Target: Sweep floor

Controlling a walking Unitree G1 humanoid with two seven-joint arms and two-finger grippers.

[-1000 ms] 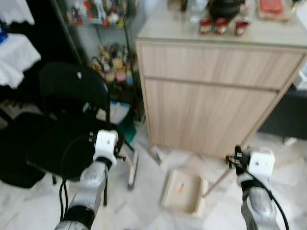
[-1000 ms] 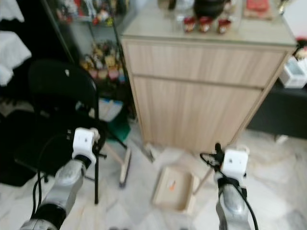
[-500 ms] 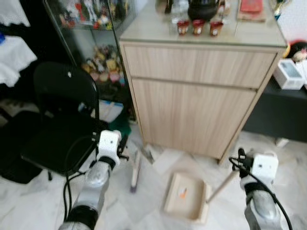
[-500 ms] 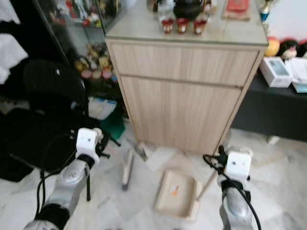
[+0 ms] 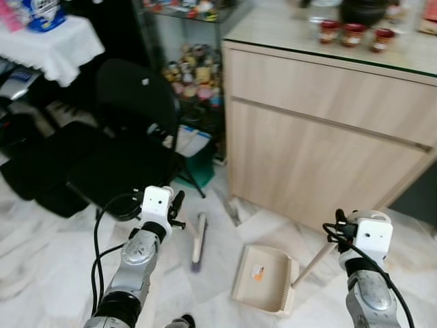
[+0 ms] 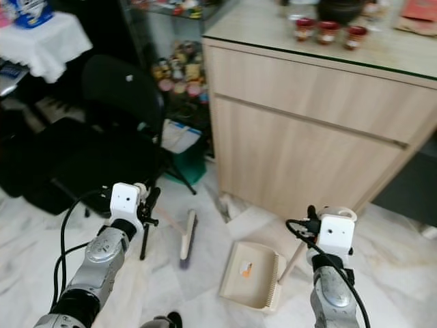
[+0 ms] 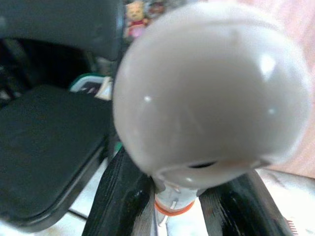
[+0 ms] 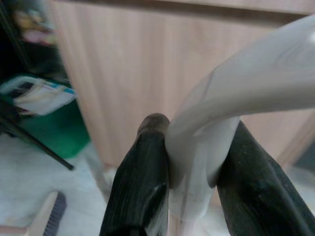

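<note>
Left gripper (image 7: 179, 189) was clamped on the rounded top end of the broom (image 5: 198, 240) handle — black fingers (image 7: 125, 196) pressed on either side of the pale knob, as the left wrist view showed. From that grip the handle ran down and away to the brush head, which lay on the marble floor (image 5: 54, 273) just ahead of the gripper and to its right. Right gripper (image 8: 192, 167) was closed around the curved pale handle of the dustpan (image 5: 263, 278); the fingers (image 8: 140, 182) pinched it from both sides. The handle sloped down from this grip to the pan, which sat flat on the floor to the gripper's left, between the two arms, mouth toward the broom head. A small orange scrap (image 5: 257, 272) lay inside the pan. Broom head and pan sat near each other but apart. Ahead of both grippers stood a wooden cabinet (image 5: 328, 143) with small red jars (image 5: 353, 34) on top; a black chair (image 5: 130, 137) stood beyond the left gripper.
</note>
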